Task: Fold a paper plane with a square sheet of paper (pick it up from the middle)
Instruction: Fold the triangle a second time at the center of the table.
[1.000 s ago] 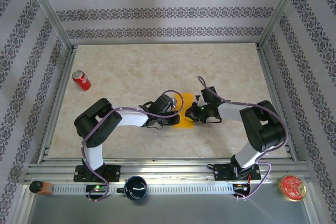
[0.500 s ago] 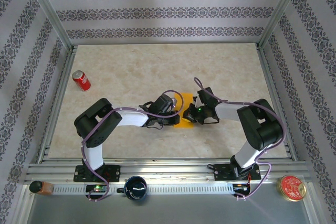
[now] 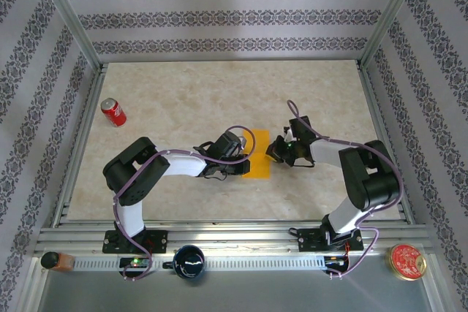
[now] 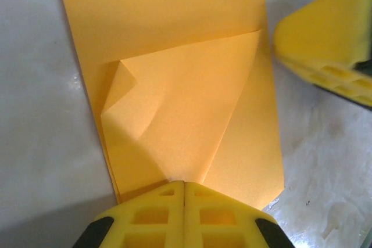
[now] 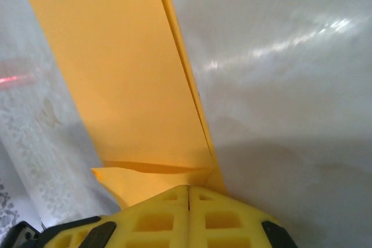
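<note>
The orange-yellow sheet of paper (image 3: 257, 158) lies flat mid-table, folded into a long strip. In the left wrist view a triangular corner flap of the paper (image 4: 186, 103) is turned over and stands slightly raised. My left gripper (image 3: 240, 153) is shut, and its tips (image 4: 184, 184) rest at the strip's near edge, where the flap's creases meet. My right gripper (image 3: 276, 150) is shut and sits just off the strip's right edge. Its yellow fingers (image 4: 331, 39) hang over bare table. In the right wrist view the paper (image 5: 116, 74) stretches away from the shut tips (image 5: 189, 189).
A red soda can (image 3: 113, 112) lies at the far left of the table. On the front rail stand a dark cup (image 3: 189, 261), a red-lidded tin (image 3: 406, 261) and a small bottle (image 3: 55, 261). Aluminium frame posts border the table.
My right gripper has drawn back to the right, off the paper, uncovering the strip's right side. The left gripper has stayed where it was.
</note>
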{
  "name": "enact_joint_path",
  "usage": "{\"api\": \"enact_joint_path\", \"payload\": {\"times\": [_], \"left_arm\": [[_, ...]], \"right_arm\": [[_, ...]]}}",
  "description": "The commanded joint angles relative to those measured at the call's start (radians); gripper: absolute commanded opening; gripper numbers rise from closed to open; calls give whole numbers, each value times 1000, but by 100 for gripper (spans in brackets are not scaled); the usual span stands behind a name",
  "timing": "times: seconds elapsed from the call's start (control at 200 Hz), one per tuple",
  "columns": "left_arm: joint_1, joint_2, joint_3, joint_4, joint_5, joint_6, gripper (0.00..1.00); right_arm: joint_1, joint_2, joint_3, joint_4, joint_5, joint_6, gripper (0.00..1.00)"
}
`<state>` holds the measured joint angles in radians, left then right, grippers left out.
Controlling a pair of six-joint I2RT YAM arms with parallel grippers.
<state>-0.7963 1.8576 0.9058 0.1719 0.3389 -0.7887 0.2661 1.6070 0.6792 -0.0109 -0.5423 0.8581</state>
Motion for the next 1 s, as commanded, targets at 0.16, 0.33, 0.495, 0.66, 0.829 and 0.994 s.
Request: {"api": "enact_joint_path", "payload": {"times": [0.16,0.33,0.495,0.66,0.829,0.994], "left_arm": [[12,8,-37,-131,-9,15,0],[12,5,-32,-135,-7,18,0],[12,0,-36,-137,-9,19,0],[12,-12,-24,-135,-1,19,1],[12,-57,36,-134,13,10,3],[12,-45,108,-127,34,-5,3]], "right_arm": [[79,31,55,25,-17,8,0],[65,97,47,2,65,19,0],[16,99,5,29,107,24,0],[-9,116,14,39,83,6,0],[1,119,2,40,77,15,0],[2,120,-6,43,79,23,0]]}}
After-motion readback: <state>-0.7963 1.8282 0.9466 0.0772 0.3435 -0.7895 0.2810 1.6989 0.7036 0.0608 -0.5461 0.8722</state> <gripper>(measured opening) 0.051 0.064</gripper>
